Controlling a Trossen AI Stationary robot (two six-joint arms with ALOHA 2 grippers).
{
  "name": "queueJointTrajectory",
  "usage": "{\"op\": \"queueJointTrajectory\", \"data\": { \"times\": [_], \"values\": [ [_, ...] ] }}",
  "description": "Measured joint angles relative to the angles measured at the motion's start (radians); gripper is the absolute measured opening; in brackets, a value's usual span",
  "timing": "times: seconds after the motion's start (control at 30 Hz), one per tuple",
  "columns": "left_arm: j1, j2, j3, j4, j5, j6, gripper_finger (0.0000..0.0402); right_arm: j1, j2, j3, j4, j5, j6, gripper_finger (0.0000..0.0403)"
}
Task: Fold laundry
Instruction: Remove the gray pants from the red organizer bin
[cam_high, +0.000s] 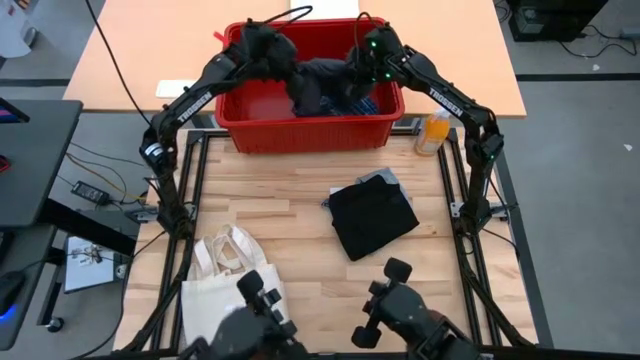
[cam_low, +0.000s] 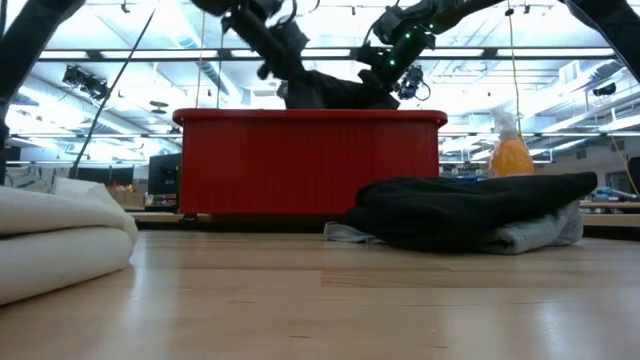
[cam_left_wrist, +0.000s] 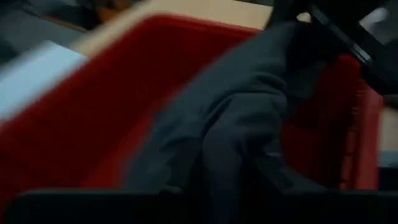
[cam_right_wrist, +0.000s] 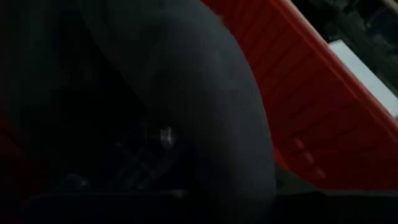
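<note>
Both pincers, left (cam_high: 283, 62) and right (cam_high: 352, 66), hold a dark garment (cam_high: 322, 82) raised above the red basket (cam_high: 310, 132). Folded clothes (cam_high: 372, 215) lie on the worktop (cam_high: 280, 200) near the basket.

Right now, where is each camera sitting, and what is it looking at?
High view: above the table, looking straight down at the red basket, folded black clothes and both arms.
Low view: at tabletop height, looking level across at the basket, arms reaching in from above.
Left wrist view: on the left arm, facing a dark garment in the basket.
Right wrist view: on the right arm, pressed close to dark cloth.
Shared: every view shows the red basket.
</note>
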Motion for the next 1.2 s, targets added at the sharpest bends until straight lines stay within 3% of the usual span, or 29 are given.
{"op": "queueJointTrajectory", "data": {
  "times": [0.1,0.27,0.5,0.73,0.93,1.1,1.2],
  "values": [
    [-0.041,-0.017,0.000,0.002,-0.102,0.014,0.0157,0.010,0.000,0.000,-0.015,0.029,0.020,0.0073],
    [-0.080,-0.015,-0.001,-0.074,-0.099,-0.076,0.0217,0.026,0.000,0.000,-0.051,0.073,0.034,0.0073],
    [-0.188,-0.014,-0.001,-0.077,-0.096,-0.122,0.0231,0.048,0.001,0.001,-0.152,0.098,0.066,0.0073],
    [-0.231,-0.008,-0.001,-0.058,-0.180,-0.200,0.0241,0.059,0.001,0.001,-0.160,0.108,0.084,0.0073],
    [-0.225,0.011,-0.001,0.024,-0.292,-0.059,0.0297,0.080,0.001,0.001,-0.150,0.099,0.052,0.0073],
    [-0.222,0.061,-0.001,0.103,-0.292,0.195,0.0344,0.093,0.001,0.001,-0.122,0.096,0.030,0.0073],
    [-0.223,0.092,-0.001,0.095,-0.269,0.241,0.0357,0.094,0.001,0.001,-0.116,0.096,0.029,0.0073]
  ]
}}
